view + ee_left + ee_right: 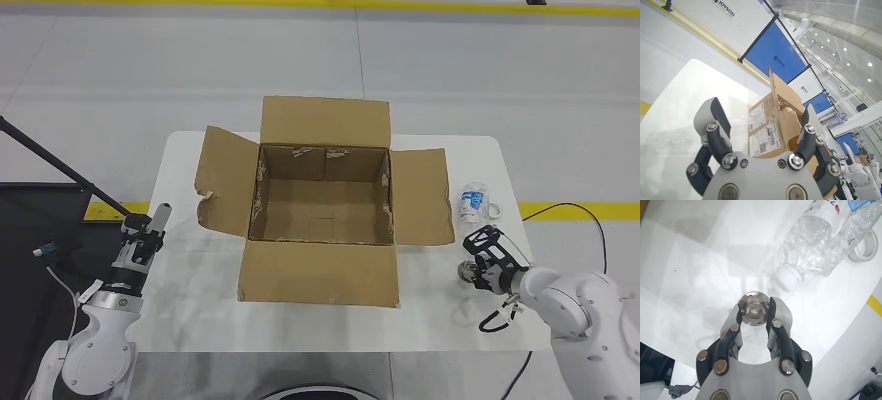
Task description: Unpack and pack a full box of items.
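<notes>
An open cardboard box (320, 275) stands mid-table with its four flaps spread and nothing inside. On the table at the box's right lies a crumpled clear plastic bottle (472, 203) (815, 249), with a white tape roll (493, 211) (865, 251) next to it. Nearer the front edge, my right gripper (478, 262) (755, 311) is closing on a small metal flanged fitting (753, 313) (466, 270), low over the table. My left gripper (155, 222) (764, 117) is open and holds nothing, at the table's left edge, facing the box's labelled side (764, 140).
The white table (300, 320) has bare room in front of the box and at its left. A torn left flap (783, 106) and a loose strip of clear tape (751, 117) hang off the box. A dark pole (60, 165) crosses the floor at the left.
</notes>
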Robot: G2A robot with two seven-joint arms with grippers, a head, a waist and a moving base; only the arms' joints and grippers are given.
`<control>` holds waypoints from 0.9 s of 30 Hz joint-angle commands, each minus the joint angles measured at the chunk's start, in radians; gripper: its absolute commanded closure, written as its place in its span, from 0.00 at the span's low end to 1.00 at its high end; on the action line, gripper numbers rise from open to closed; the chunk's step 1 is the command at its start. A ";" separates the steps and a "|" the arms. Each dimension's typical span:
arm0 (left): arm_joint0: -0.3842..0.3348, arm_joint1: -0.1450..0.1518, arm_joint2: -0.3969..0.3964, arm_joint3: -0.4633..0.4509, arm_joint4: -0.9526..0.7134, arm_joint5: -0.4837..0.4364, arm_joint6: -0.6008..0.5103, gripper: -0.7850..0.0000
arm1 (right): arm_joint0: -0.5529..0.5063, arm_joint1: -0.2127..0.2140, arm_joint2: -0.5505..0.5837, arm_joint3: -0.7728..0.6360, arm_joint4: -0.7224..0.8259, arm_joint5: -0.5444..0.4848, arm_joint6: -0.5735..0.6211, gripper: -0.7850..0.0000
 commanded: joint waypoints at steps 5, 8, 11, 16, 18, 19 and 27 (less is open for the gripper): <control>0.000 0.000 0.000 0.000 0.000 0.000 0.000 0.00 | 0.007 0.003 -0.008 0.009 -0.001 -0.001 0.006 0.61; 0.000 0.000 0.000 0.000 0.000 0.000 0.000 0.00 | 0.015 0.003 -0.015 0.020 0.000 -0.002 0.008 0.62; 0.000 0.000 0.000 0.000 0.000 0.000 0.000 0.00 | 0.026 0.004 -0.026 0.032 0.001 -0.001 0.010 0.63; 0.000 0.000 0.000 0.000 0.000 0.000 0.000 0.00 | 0.042 0.004 -0.041 0.046 -0.002 0.004 0.013 0.73; 0.000 0.000 0.000 0.000 0.000 0.000 0.000 0.00 | 0.045 0.005 -0.045 0.050 0.000 0.002 0.015 0.85; 0.000 0.000 0.000 0.000 0.000 0.000 0.000 0.00 | 0.048 0.005 -0.046 0.050 0.000 0.001 0.014 0.95; 0.000 0.000 0.000 0.000 0.000 0.000 0.000 0.00 | 0.046 0.011 -0.031 0.018 0.016 -0.013 0.006 1.00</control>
